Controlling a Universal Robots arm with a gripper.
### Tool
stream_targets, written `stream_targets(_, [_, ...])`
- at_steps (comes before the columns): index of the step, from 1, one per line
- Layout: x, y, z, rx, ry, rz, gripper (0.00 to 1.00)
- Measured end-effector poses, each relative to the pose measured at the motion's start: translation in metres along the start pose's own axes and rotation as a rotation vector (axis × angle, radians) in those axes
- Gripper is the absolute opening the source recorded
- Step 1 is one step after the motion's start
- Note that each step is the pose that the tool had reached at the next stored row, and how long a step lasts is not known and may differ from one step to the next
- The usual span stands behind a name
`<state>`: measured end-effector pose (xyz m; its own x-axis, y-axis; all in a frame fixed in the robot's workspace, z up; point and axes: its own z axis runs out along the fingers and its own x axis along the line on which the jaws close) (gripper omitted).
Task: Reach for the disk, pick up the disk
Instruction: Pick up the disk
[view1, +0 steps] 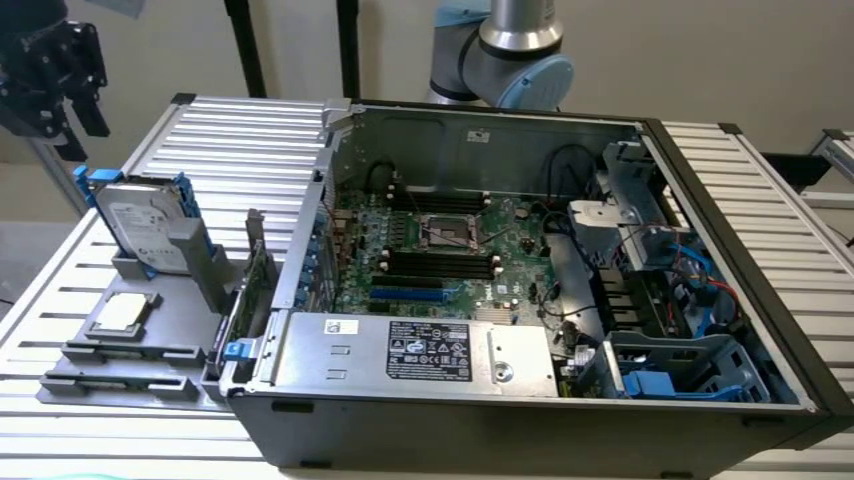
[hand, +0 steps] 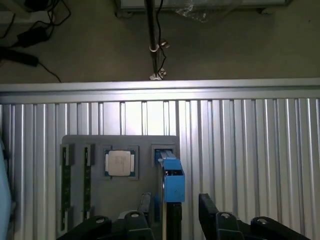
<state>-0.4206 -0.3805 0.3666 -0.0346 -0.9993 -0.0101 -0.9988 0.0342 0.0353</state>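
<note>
Grey white-labelled disk (view1: 140, 225) framed by blue rails, stood upright in holder (view1: 127, 268), top edge uncovered, gripper (view1: 64, 122) held above, fingers (hand: 209, 210) spread apart.

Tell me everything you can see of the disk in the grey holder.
The disk is a grey metal hard drive with a white printed label and blue plastic rails along two edges. It stands on edge, leaning slightly, in a slot of the grey holder at the exterior view's left. The open gripper hangs above, apart.
</note>
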Motion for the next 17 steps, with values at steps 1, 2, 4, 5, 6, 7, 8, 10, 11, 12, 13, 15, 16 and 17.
stream_targets(1, [0.000, -0.0001, 0.0015, 0.0004, 0.0000, 0.000, 0.47])
stream_targets(2, [0.000, -0.0001, 0.0034, 0.0011, 0.0000, 0.000, 0.54])
stream_targets(4, [0.000, -0.0002, 0.0069, 0.0023, -0.0001, 0.000, 0.54])
stream_targets(5, [0.000, -0.0003, 0.0088, 0.0027, -0.0001, 0.000, 0.54])
stream_targets(6, [0.000, -0.0004, 0.0106, 0.0031, -0.0002, 0.000, 0.54])
stream_targets(7, [0.000, -0.0004, 0.0124, 0.0034, -0.0001, 0.000, 0.54])
stream_targets(8, [0.000, -0.0005, 0.0142, 0.0037, -0.0002, 0.000, 0.54])
stream_targets(10, [0.000, -0.0006, 0.0179, 0.0040, -0.0002, 0.000, 0.54])
stream_targets(11, [0.000, -0.0007, 0.0197, 0.0040, -0.0002, 0.000, 0.54])
stream_targets(12, [0.000, -0.0007, 0.0214, 0.0039, -0.0001, 0.000, 0.54])
stream_targets(13, [0.000, -0.0008, 0.0234, 0.0040, -0.0001, 0.000, 0.54])
stream_targets(15, [0.000, -0.0009, 0.0269, 0.0040, -0.0002, 0.000, 0.54])
stream_targets(16, [0.000, -0.0010, 0.0288, 0.0040, -0.0002, 0.000, 0.54])
stream_targets(17, [0.000, -0.0010, 0.0306, 0.0040, -0.0002, 0.000, 0.54])
